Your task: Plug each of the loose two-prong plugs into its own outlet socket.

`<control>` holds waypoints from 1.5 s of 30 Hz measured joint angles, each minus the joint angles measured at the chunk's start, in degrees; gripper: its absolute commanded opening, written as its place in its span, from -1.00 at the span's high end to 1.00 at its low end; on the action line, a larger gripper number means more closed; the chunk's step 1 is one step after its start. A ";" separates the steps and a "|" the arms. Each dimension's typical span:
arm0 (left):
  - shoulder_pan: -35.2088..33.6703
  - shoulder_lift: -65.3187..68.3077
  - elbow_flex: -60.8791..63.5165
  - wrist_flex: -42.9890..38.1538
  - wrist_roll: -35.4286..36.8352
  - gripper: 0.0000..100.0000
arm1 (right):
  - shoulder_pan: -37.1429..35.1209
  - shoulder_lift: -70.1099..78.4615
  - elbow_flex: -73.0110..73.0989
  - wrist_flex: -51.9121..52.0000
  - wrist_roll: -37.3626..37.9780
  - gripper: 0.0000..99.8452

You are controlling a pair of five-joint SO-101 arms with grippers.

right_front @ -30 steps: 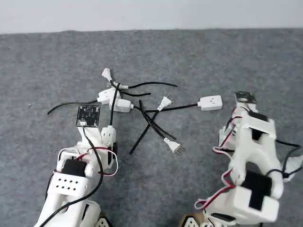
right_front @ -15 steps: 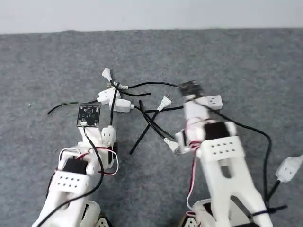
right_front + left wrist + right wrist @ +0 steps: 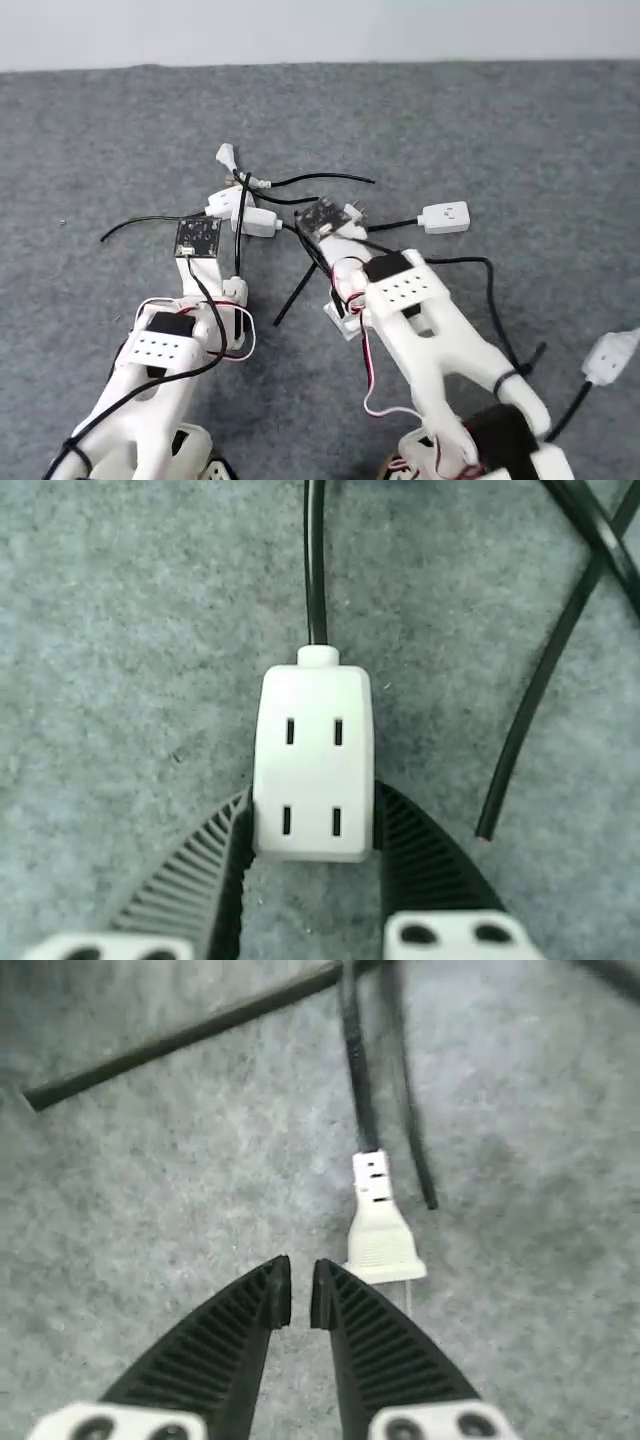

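With the left gripper [image 3: 313,825], clamps a white outlet socket [image 3: 314,740] by its near end, one ribbed black finger pressed against each long side. Lays that socket flat on the gray surface [image 3: 110,610], slotted face up, four slots in two pairs. Sends its black cord [image 3: 316,570] straight away from the far end. Off to one side of the socket, shows a loose cord [image 3: 545,690] with a cut end, near the gripped piece but apart from it. With the right gripper [image 3: 300,1295], grips nothing: fingers shut to a thin slit, tips nearly touching. Places a white two-prong plug [image 3: 380,1240] just beside one fingertip and outside the jaws, flat on the surface, prongs pointing back toward the gripper, cord end pointing away; cannot tell whether plug and finger touch. Leads the plug's cord [image 3: 357,1070] off from the plug's far end, with a thick cord [image 3: 180,1035] crossing farther out. From above, sets the left arm [image 3: 160,350] low on one side and the right arm [image 3: 420,310] stretched across the middle, both bent over a tangle of black cords. Beyond the arms, shows a cluster of white pieces [image 3: 255,221] within the tangle and a lone socket [image 3: 445,216] well apart from it, face up on the surface.
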 measured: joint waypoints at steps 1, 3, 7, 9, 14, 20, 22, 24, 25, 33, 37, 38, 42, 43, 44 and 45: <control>0.00 -0.09 -0.09 0.00 0.00 0.55 | 0.09 0.09 0.00 -0.18 0.18 0.89; 0.00 -0.44 -0.09 0.18 0.00 0.52 | 0.18 0.18 -0.70 -0.26 0.53 0.89; 0.00 -0.79 -0.09 1.76 0.09 0.52 | 0.09 1.76 -2.02 -1.23 2.46 0.88; 0.00 -0.88 -0.09 2.11 0.09 0.52 | 0.26 2.73 -2.02 -1.41 4.57 0.82; 0.00 -0.97 -0.09 2.11 0.09 0.52 | 0.18 3.60 -2.20 -3.52 8.97 0.78; 0.00 -0.97 -0.09 2.11 0.00 0.52 | 3.87 3.87 -2.20 -7.38 13.10 0.78; 0.00 -0.97 -0.09 2.11 0.00 0.52 | 4.31 4.13 -2.20 -8.00 13.71 0.78; -0.53 -0.97 -0.09 2.11 -0.88 0.52 | 3.96 4.48 -2.20 -8.26 14.07 0.79; -1.14 -0.97 -0.09 2.11 -1.23 0.52 | 3.96 5.01 -2.29 -8.35 14.07 0.79; -4.75 -0.97 -1.14 0.88 -1.58 0.52 | 2.90 7.21 -2.46 -9.14 14.24 0.79; -4.57 -0.97 -1.14 0.88 -1.85 0.52 | 3.08 8.00 -2.81 -9.14 14.33 0.79; -4.66 -0.97 -1.14 0.88 -1.85 0.52 | 3.08 8.70 -3.16 -9.14 14.24 0.79; -4.84 -0.97 -1.14 0.88 -1.85 0.52 | 2.90 12.31 -5.19 -9.14 15.65 0.79; -4.84 -0.97 -1.14 0.88 -1.85 0.52 | 2.90 13.10 -5.80 -9.14 15.82 0.79; -4.84 -0.97 -1.14 0.88 -1.85 0.52 | 2.90 13.63 -6.42 -8.97 15.91 0.79; -5.01 -0.97 -1.14 0.88 -1.85 0.52 | 2.90 13.71 -6.77 -8.97 16.00 0.81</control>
